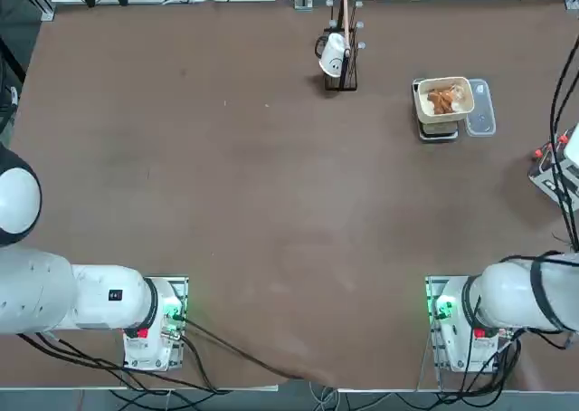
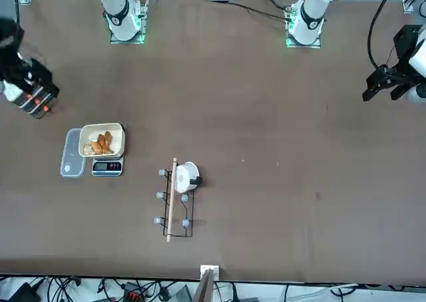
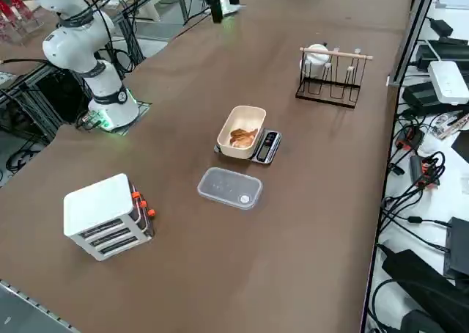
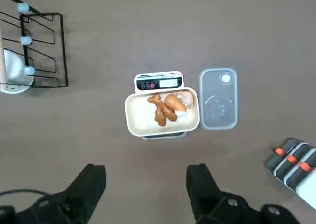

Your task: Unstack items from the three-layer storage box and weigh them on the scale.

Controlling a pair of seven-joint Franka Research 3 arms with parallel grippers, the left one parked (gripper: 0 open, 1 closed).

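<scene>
Several orange-brown items and a whitish one [image 4: 167,107] lie in a cream tray [image 4: 137,116] on the scale [image 4: 159,82]. The same items [image 3: 242,136] show in the right side view, on the scale [image 3: 268,145] at mid-table. The three-layer storage box [image 3: 106,216], white with orange tabs, stands apart near the table's right edge; in the wrist view only a corner of the box [image 4: 295,164] shows. My right gripper [image 4: 145,184] hangs high above the table, short of the scale, open with nothing between its fingers [image 4: 200,182].
A clear plastic lid [image 4: 218,99] lies flat beside the scale, between it and the storage box. A black wire rack [image 3: 333,72] with a white cup stands further along the far edge. Cables run along the table's borders.
</scene>
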